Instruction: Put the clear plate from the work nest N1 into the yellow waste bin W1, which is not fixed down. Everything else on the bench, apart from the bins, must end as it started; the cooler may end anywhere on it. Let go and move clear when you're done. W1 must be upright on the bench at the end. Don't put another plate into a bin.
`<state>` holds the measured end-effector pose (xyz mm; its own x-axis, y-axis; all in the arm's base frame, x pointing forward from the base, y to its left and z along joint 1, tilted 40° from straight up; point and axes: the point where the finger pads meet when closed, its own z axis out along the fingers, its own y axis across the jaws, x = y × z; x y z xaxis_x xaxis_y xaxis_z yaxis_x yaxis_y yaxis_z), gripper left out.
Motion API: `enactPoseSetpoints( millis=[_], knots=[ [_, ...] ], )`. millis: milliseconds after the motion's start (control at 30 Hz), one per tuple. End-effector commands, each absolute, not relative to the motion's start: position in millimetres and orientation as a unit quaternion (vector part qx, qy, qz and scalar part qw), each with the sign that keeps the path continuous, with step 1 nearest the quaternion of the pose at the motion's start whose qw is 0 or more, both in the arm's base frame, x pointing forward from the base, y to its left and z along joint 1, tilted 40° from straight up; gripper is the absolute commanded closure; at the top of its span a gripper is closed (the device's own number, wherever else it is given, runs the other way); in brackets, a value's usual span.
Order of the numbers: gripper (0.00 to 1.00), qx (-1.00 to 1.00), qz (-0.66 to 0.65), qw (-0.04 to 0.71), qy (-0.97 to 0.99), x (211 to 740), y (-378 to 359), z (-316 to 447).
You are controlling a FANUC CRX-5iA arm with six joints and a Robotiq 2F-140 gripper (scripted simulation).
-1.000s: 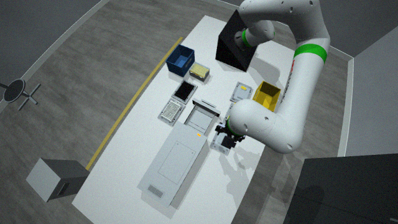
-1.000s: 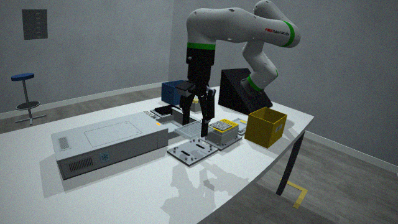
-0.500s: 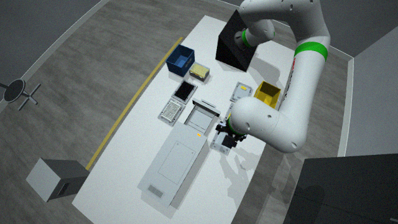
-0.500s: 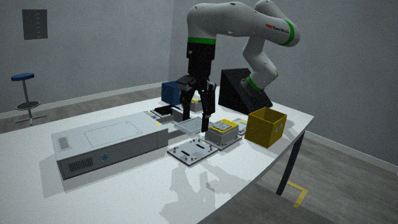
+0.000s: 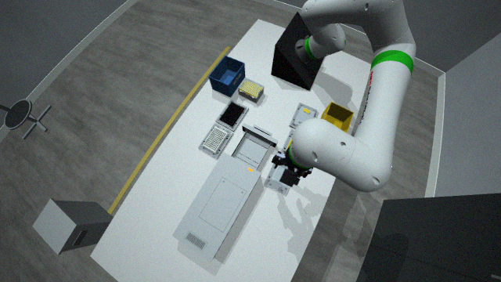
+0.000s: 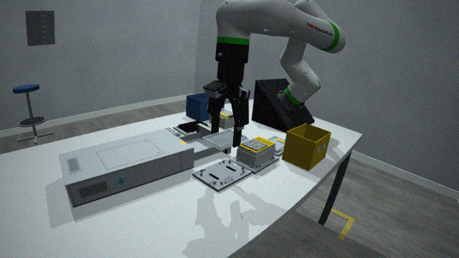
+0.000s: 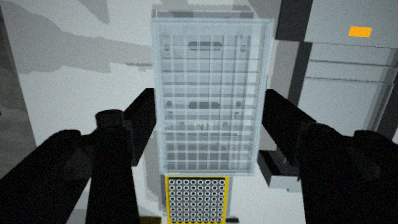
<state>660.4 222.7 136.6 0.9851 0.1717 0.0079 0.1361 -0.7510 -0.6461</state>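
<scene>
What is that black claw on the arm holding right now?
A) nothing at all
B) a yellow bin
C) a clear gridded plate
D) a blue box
C: the gripper is shut on the clear plate, its black fingers pressing on both long sides, above the bench.

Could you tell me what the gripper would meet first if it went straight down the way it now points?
Most likely the empty work nest: the gripper, shut on the clear plate, hangs roughly above it, though depth is hard to judge.
</scene>
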Motion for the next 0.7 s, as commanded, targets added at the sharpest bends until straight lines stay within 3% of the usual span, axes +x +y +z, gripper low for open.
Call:
enactPoseSetpoints(
  millis=[0, 667],
  knots=[
    [0.90, -0.935, 0.025, 0.343, -0.082, 661.4, 218.7, 141.3],
    [0.90, -0.937, 0.031, 0.342, -0.066, 654.5, 215.0, 148.9]
  ],
)
